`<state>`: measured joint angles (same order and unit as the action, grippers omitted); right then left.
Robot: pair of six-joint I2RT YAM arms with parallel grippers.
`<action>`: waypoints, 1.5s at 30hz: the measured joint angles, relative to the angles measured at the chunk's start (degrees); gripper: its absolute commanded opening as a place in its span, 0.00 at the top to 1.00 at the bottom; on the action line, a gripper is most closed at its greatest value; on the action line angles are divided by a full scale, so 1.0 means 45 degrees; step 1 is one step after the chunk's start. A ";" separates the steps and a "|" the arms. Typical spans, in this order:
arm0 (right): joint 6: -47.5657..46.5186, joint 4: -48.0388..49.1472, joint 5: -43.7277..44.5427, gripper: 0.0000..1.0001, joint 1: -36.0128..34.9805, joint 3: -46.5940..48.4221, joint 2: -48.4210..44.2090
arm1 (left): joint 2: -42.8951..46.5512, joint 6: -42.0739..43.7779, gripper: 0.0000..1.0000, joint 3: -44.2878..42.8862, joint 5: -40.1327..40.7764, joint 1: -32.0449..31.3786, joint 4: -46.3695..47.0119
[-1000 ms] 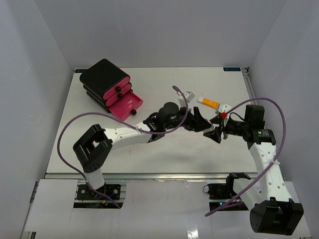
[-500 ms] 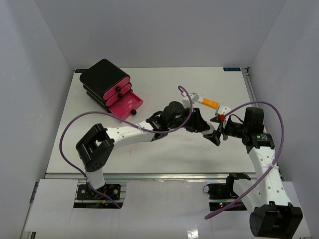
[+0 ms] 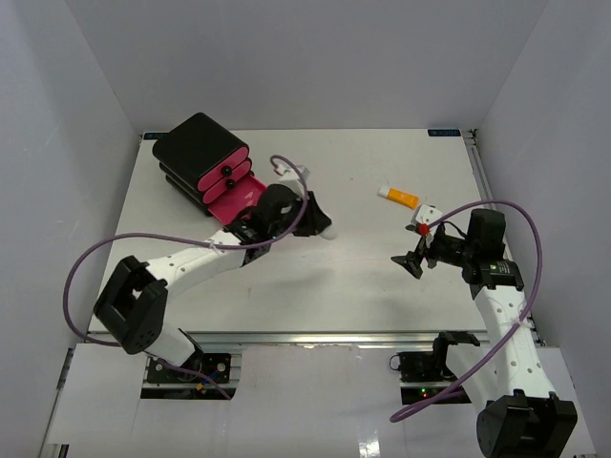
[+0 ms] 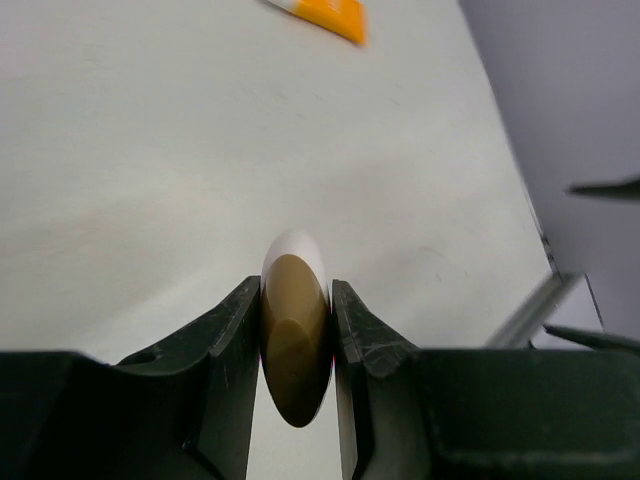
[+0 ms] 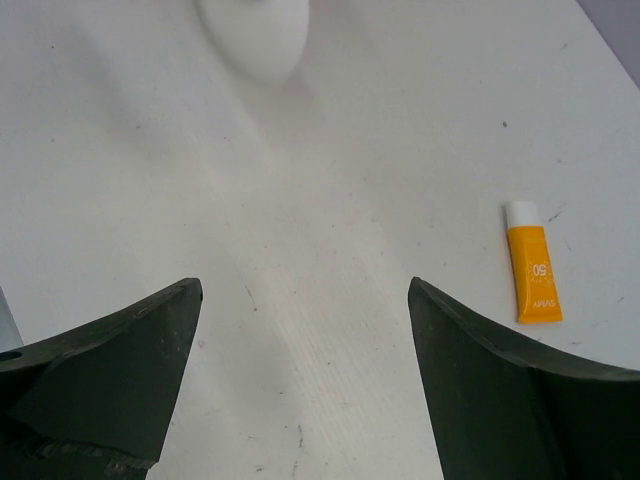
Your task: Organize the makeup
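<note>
Swung back from mid-counter, the left claw (image 3: 320, 225) now sits beside the open pink drawer (image 3: 239, 202), pinching the white oval puff (image 4: 295, 340). The right claw (image 5: 305, 288) hangs spread wide over the counter (image 3: 363, 286); the orange tube (image 3: 398, 197) lies beyond it.

The left gripper (image 4: 297, 292) is pinching the oval puff (image 4: 296, 345) edge-on at lower centre, while an orange tube (image 4: 325, 12) is lying at the top edge.
</note>
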<state>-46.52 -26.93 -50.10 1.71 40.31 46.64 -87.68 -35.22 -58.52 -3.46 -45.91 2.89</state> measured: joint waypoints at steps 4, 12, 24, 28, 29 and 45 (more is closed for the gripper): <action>0.0258 0.0272 0.0123 0.10 0.0086 -0.0622 0.0229 | 0.1644 -0.0262 1.00 0.1361 0.0700 0.3046 -0.0024; 0.0235 0.0236 0.0197 0.10 0.0156 -0.0625 0.0488 | 0.2717 -0.1530 1.00 0.2447 0.1959 0.7261 0.1257; 0.0244 0.0386 0.0349 0.10 0.0201 -0.0625 0.0311 | 0.1646 -0.3050 0.99 0.3157 0.2136 0.7630 0.3096; 0.0248 0.0416 0.0409 0.10 0.0208 -0.0625 0.0341 | 0.1498 -0.3784 0.98 0.3934 0.2502 0.7630 0.3753; 0.0248 0.0418 0.0421 0.10 0.0212 -0.0625 0.0346 | 0.1337 -0.3925 0.97 0.3964 0.2568 0.7630 0.3836; 0.0253 0.0438 0.0440 0.10 0.0284 -0.0625 0.0363 | -0.0755 -0.4613 0.83 0.3491 0.2898 0.7630 0.4423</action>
<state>-45.39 -24.96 -48.12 2.98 37.50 48.27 -91.07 -55.98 -42.81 9.58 -11.57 22.79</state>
